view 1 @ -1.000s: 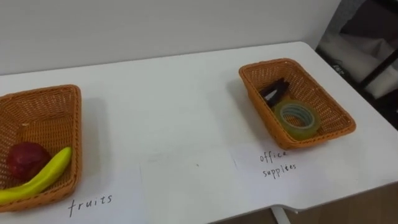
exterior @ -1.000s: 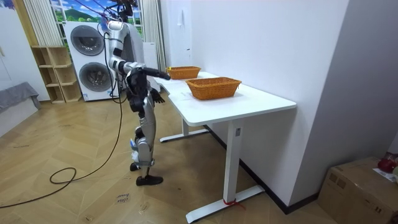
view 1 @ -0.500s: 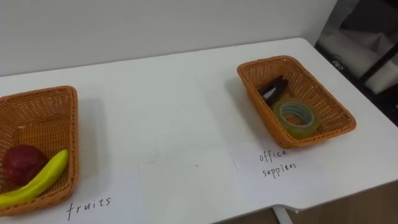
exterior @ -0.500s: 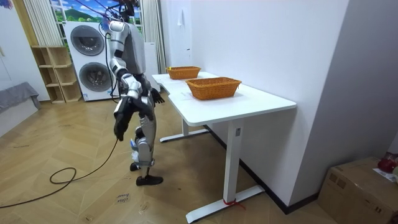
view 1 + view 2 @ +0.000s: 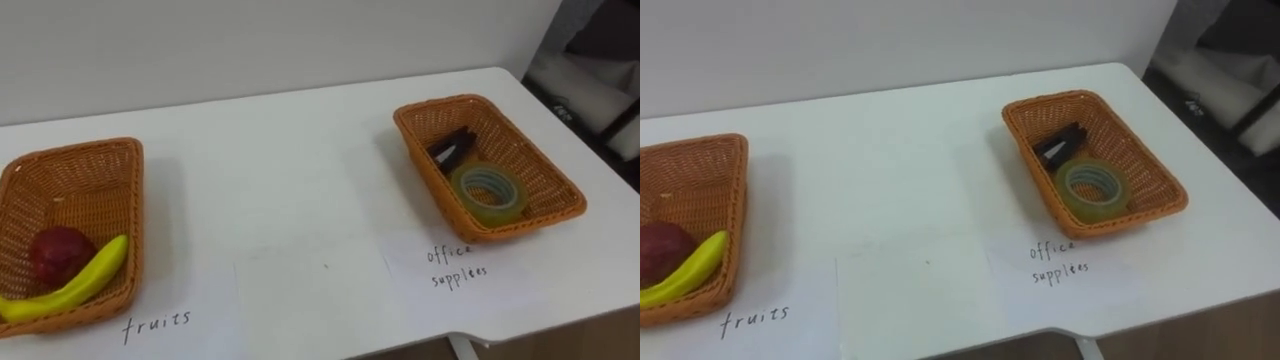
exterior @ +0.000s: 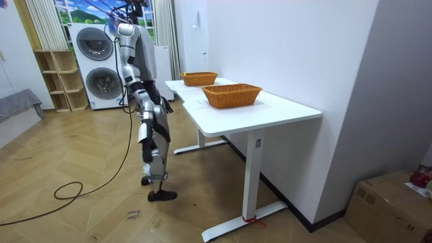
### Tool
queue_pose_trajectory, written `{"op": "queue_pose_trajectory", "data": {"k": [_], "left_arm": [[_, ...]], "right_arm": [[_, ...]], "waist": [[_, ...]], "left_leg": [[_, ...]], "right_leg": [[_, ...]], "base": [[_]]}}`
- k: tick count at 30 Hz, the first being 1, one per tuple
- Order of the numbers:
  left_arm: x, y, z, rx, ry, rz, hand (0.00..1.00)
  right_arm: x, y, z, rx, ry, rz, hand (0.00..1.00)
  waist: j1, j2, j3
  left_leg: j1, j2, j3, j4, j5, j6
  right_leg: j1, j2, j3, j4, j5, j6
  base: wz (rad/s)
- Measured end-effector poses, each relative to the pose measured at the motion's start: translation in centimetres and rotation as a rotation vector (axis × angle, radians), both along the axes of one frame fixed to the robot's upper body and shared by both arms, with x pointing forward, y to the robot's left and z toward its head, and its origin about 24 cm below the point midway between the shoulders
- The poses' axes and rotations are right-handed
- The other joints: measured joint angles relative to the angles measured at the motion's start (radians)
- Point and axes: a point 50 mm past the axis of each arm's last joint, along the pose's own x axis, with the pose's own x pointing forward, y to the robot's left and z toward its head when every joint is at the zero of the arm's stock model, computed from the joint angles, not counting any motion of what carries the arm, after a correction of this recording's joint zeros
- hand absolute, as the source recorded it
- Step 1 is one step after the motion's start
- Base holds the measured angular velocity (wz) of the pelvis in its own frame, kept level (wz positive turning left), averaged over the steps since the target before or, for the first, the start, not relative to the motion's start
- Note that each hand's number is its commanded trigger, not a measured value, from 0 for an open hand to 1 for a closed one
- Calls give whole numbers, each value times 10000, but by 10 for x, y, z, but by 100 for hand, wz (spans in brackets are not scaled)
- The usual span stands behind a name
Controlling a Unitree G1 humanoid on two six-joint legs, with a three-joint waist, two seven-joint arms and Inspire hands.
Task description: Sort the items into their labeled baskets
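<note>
The 2 eye views looked down from the robot's head, close above the table (image 5: pixel 300 170), sharing the fruit basket (image 5: pixel 62 192) and office basket (image 5: pixel 547 172). The room view stood well off, past the table's end.

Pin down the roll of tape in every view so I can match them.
Left eye view: the roll of tape lies in the office supplies basket, at its near end, right of centre.
Right eye view: same spot, nearer the picture's middle.
Room view: hidden inside the nearer basket.
Shared landmark: that basket.

Banana (image 5: pixel 685 272) and red fruit (image 5: pixel 658 250) in left basket (image 5: pixel 690 143), tape roll (image 5: pixel 1092 188) in right basket (image 5: pixel 1143 150)
</note>
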Motion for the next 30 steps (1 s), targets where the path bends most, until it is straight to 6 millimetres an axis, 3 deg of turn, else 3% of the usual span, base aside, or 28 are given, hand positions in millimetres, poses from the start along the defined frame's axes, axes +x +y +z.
{"op": "queue_pose_trajectory", "data": {"k": [14, 20, 30], "left_arm": [[9, -19, -5, -373, -144, -348, 0], [5, -20, -5, -392, -41, -424, 0], [4, -20, -5, -412, 2, -389, 0]], "right_arm": [[11, 44, -17, 1927, 877, 6266, 0], [13, 51, -19, 2115, 1154, 7664, 0], [10, 53, -22, 2619, 1387, 8250, 0]], "waist": [[573, -16, -4], [781, -40, -2], [836, -98, 22]], "left_leg": [[-7, 15, -157, -12, -6, -13], [-75, 5, -350, -6, -7, -14], [-123, -2, -419, 12, -7, -14]], "right_leg": [[153, -8, -140, -41, -27, -14], [163, -97, -418, -171, -27, -13], [177, -139, -542, -184, -32, -6]], "base": [[2], [8], [3]]}}
